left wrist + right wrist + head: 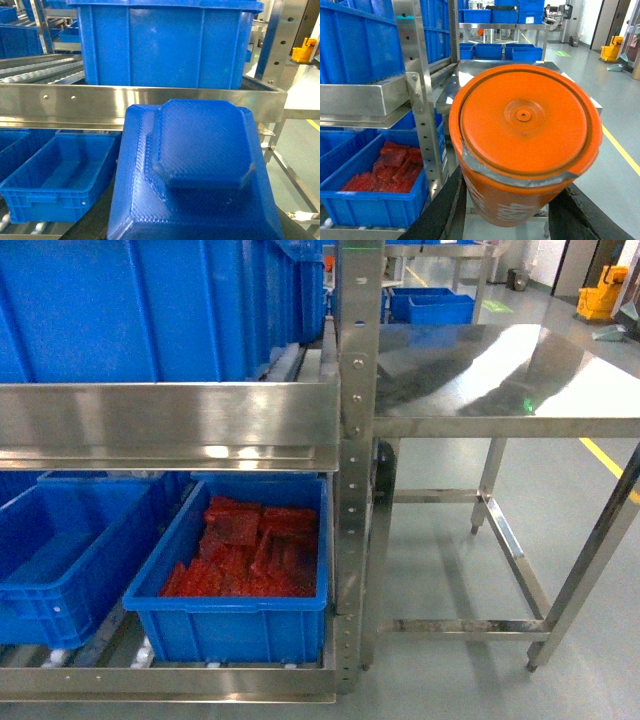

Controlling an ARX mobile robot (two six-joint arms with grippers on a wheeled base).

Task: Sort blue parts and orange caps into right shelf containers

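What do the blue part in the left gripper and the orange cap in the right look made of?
Blue part: apparently moulded plastic, somewhat glossy, judging by the smooth surface and rounded edges. Orange cap: smooth, slightly glossy moulded plastic, with a concentric ridge and a centre nub; the grey band around it may be tape.

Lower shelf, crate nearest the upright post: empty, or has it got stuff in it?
Not empty. The crate by the post holds a layer of red pieces across its floor. The crate to its left looks empty.
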